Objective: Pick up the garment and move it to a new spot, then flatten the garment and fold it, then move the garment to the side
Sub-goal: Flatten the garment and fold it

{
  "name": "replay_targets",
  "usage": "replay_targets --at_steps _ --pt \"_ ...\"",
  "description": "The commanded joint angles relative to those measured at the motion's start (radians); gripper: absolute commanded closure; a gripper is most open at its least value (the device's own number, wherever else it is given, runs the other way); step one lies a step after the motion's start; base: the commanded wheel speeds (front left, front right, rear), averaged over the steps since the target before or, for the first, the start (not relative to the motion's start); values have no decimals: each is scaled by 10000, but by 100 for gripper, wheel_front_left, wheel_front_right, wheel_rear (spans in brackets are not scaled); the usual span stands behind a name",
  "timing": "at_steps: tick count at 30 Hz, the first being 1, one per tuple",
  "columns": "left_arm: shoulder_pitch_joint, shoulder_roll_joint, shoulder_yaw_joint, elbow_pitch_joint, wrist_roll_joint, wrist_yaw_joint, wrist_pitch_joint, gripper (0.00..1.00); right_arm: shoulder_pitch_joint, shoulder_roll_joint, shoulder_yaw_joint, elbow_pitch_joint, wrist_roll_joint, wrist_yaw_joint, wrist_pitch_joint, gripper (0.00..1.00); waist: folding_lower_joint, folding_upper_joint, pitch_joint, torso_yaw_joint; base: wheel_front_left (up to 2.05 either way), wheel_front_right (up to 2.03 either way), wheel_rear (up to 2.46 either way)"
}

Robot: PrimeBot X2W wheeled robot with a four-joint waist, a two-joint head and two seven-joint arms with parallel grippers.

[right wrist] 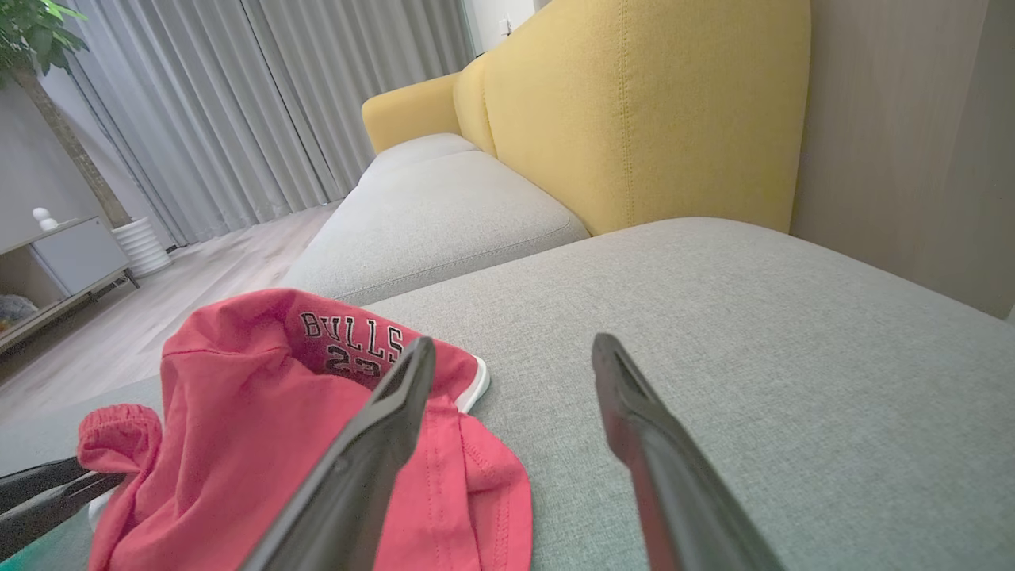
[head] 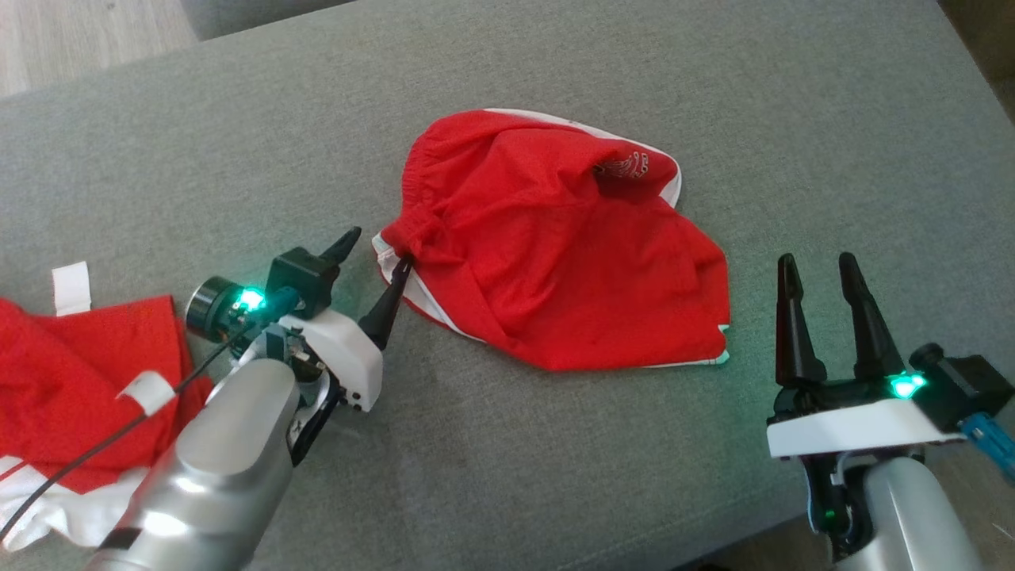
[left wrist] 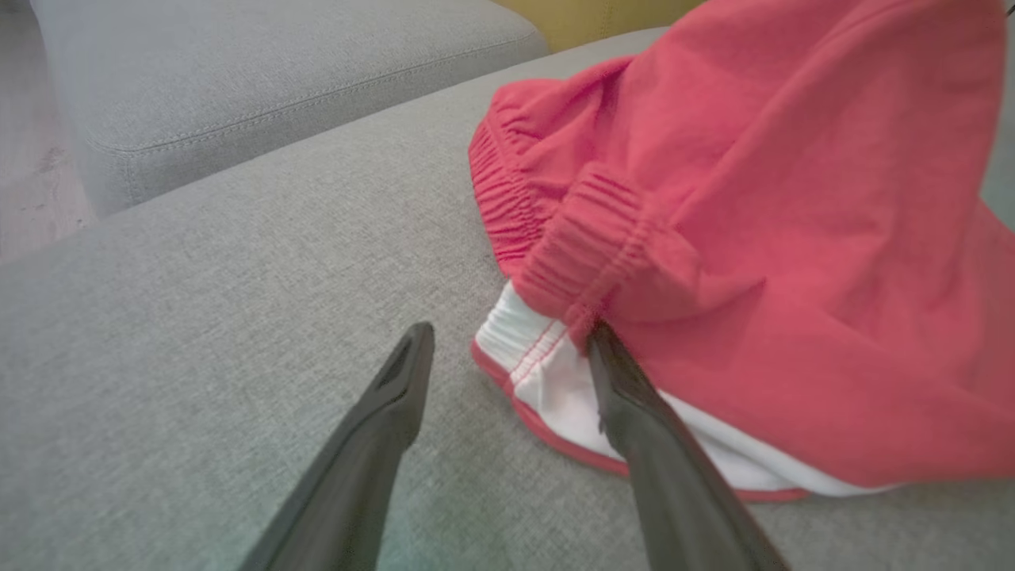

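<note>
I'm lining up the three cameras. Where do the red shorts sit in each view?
Head view: red shorts at centre, on the grey cushion.
Left wrist view: upper right, touching the left pincer.
Right wrist view: lower left.
Shared landmark: the gathered waistband.

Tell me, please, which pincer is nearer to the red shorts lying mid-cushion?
Left. The left pincer has one finger touching the red shorts at the waistband; the right pincer stands apart, beyond their hem.

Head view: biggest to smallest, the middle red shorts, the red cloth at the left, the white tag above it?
1. red shorts
2. red cloth, though the picture's edge cuts it off
3. white tag
</note>
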Motion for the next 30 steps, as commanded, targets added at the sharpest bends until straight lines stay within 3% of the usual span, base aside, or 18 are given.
replay_targets --at_steps 1,15,16,17,18,30 --pt "-536 257 69 -97 -169 17 22 0 -304 -34 264 -291 30 -7 -108 0 0 0 14 -19 0 0 0" --pt "-1040 423 -995 402 -955 16 -584 0 -386 -34 369 18 36 -7 -109 0 0 0 -68 -14 0 0 0" --pt "-1061 432 -1044 403 -1020 16 -647 37 -386 -34 391 44 31 -7 -109 0 0 0 -87 -11 0 0 0" --pt "-1070 446 -1094 398 -1087 16 -698 85 -385 -34 415 72 26 -7 -109 0 0 0 -107 -10 0 0 0" --pt "-1074 469 -1153 376 -1154 16 -751 100 -379 -34 442 111 17 -7 -109 0 0 0 -125 -8 0 0 0" --pt "-1003 1033 -1440 -400 -1709 16 -920 100 140 -34 919 1045 -780 -7 -109 0 0 0 -364 172 0 0 0"
